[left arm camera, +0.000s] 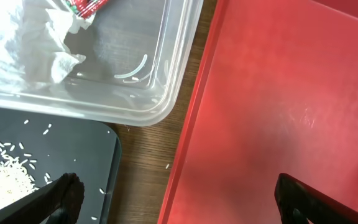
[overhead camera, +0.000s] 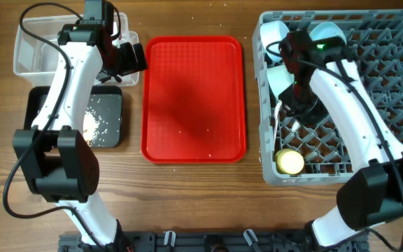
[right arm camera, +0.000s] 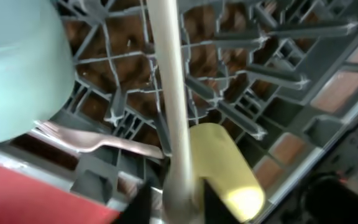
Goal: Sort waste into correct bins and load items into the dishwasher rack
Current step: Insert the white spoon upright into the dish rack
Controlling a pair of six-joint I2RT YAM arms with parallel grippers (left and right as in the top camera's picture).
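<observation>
My left gripper is open and empty, hovering over the gap between the black tray and the red tray. The clear tub holds the crumpled napkin and the red wrapper. Beige scraps lie in the black tray. My right gripper is inside the dishwasher rack, opening around the white spoon's handle. The white fork, the yellow cup and pale blue bowls sit in the rack.
The flat red serving tray lies between the bins and the rack, with nothing on it. Both arms' cables loop above the table. The rack's upright pegs crowd around the right gripper.
</observation>
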